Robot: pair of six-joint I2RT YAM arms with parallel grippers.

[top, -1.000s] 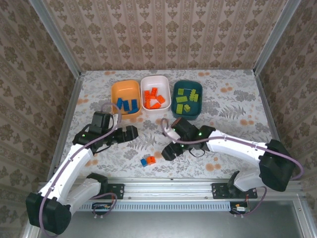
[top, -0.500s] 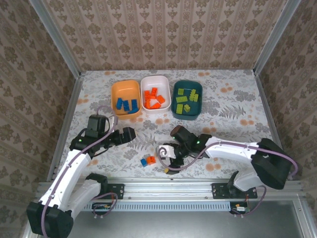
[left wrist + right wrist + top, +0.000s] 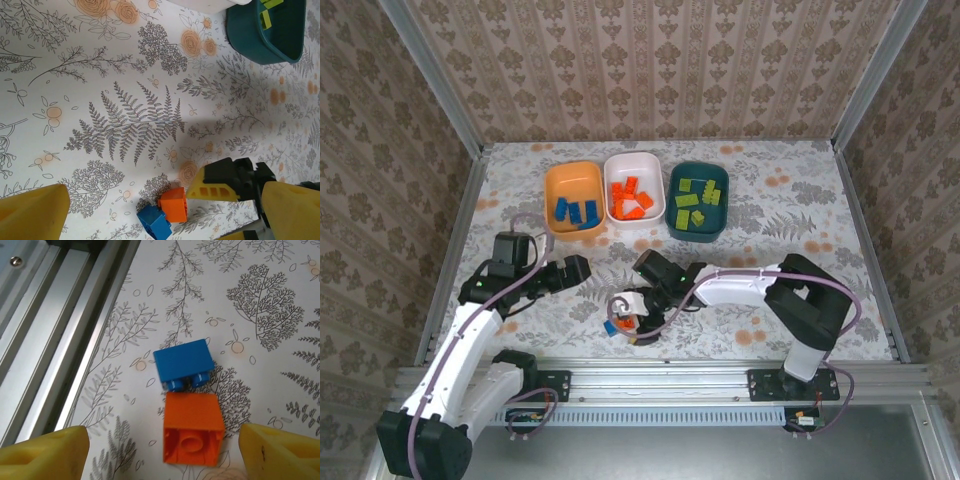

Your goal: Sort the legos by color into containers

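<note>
Two loose legos lie side by side near the table's front edge: a blue brick (image 3: 610, 327) (image 3: 182, 361) and an orange brick (image 3: 625, 321) (image 3: 194, 434). My right gripper (image 3: 633, 314) (image 3: 162, 452) is open and low over them, its yellow fingers (image 3: 45, 455) wide on either side of the orange brick without touching it. My left gripper (image 3: 575, 268) hangs open to the upper left, its fingers (image 3: 30, 210) empty. The containers stand in a row at the back: orange tub (image 3: 573, 180) with blue legos, white tub (image 3: 633, 162) with orange legos, teal tub (image 3: 698, 232) with green legos.
In the left wrist view the orange brick (image 3: 174, 204) and blue brick (image 3: 155, 222) show beside one right fingertip (image 3: 215, 185), with the teal tub (image 3: 267, 45) at upper right. The metal rail (image 3: 60, 300) of the table's front edge runs close to the bricks.
My right gripper has swung left and toward the front edge, ending over the two loose bricks. My left gripper has drawn back slightly to the left. The bricks have not moved.
</note>
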